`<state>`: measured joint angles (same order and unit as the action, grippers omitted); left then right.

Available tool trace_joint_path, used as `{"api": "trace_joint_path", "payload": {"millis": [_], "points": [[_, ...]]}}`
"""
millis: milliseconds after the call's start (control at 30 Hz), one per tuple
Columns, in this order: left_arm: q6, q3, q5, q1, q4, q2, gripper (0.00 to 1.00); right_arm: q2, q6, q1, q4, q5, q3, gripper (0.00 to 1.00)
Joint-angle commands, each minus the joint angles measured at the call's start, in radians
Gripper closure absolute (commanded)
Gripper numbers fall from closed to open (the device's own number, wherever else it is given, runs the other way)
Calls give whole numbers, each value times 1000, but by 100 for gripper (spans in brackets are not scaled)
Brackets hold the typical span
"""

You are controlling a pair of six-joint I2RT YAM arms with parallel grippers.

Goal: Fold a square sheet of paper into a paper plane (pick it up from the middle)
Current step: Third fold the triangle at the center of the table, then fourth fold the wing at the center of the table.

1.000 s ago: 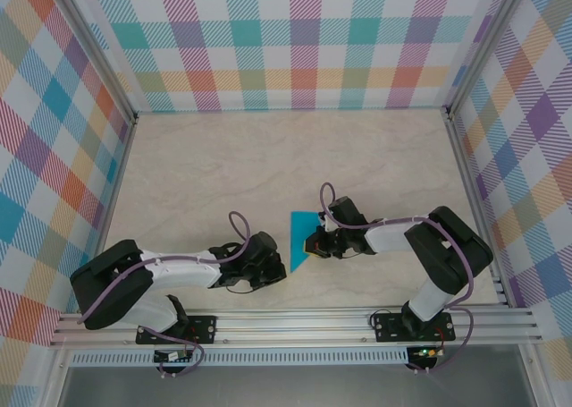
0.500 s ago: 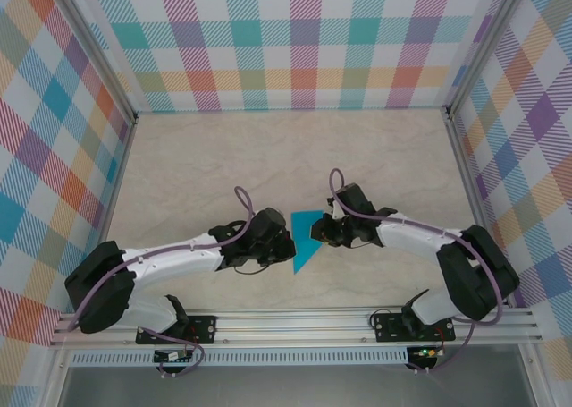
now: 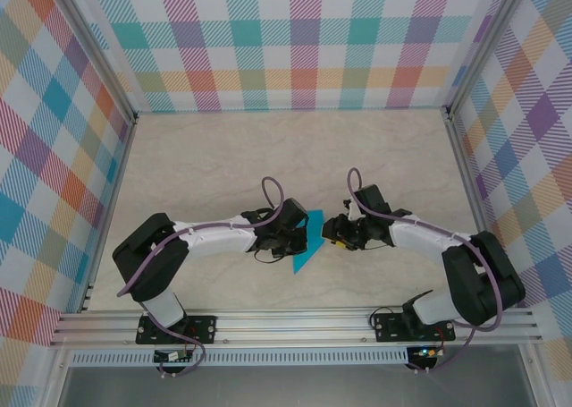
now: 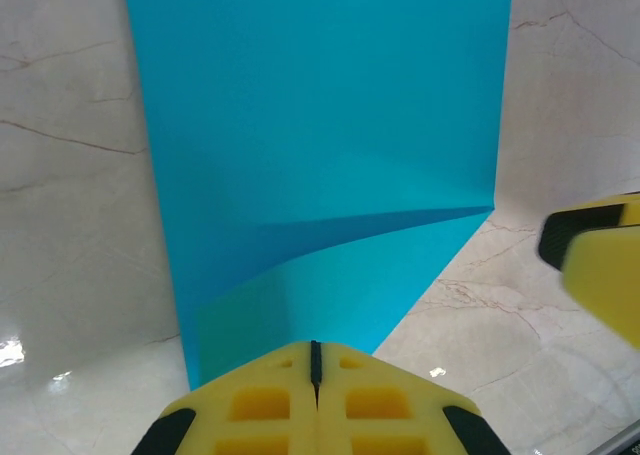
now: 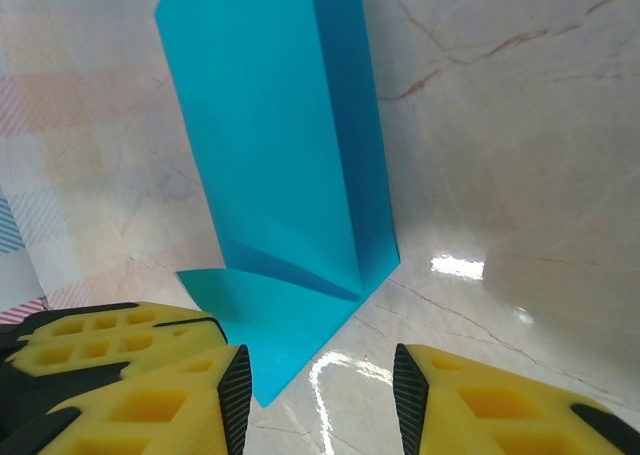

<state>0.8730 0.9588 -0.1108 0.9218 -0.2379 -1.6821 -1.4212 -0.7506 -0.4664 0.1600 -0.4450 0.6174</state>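
The square sheet of paper (image 3: pixel 308 248), teal, lies on the table folded lengthwise, with a diagonal flap and a pointed near end. The left wrist view has it (image 4: pixel 320 125) spread ahead of my left gripper (image 4: pixel 315 355), which is shut with its tips at the paper's near edge; I cannot tell whether paper is pinched. My right gripper (image 5: pixel 320 395) is open, and the folded paper's (image 5: pixel 280 155) pointed corner lies just inside its left jaw. From above, the left gripper (image 3: pixel 293 237) and the right gripper (image 3: pixel 329 234) flank the paper closely. One right finger (image 4: pixel 600 265) shows past the paper's edge.
The marble tabletop (image 3: pixel 223 165) stretches bare beyond the arms. Checked walls (image 3: pixel 295 58) close off the back and both sides. An aluminium rail (image 3: pixel 295 322) with both arm bases runs along the near edge.
The right gripper has opened and let go of the paper. Both grippers moved farther from the bases, the left swinging right onto the paper. The paper kept its pointed shape.
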Motion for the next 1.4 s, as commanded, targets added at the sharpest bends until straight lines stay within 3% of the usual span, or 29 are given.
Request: {"api": "trace_joint_path", "payload": {"millis": [0, 367, 700, 1133, 1367], "points": [[-17, 12, 17, -17, -32, -2, 99, -51, 1, 2, -67, -81, 1, 56], [-17, -26, 22, -21, 5, 25, 98, -128, 21, -1, -155, -195, 30, 59], [1, -96, 85, -21, 34, 126, 93, -182, 186, -3, -60, -238, 89, 61], [5, -155, 130, -21, -13, 234, 89, -310, 235, -27, -77, -284, 157, 73], [-10, -176, 140, -21, -22, 259, 87, -306, 147, -42, -144, -257, 127, 87]]}}
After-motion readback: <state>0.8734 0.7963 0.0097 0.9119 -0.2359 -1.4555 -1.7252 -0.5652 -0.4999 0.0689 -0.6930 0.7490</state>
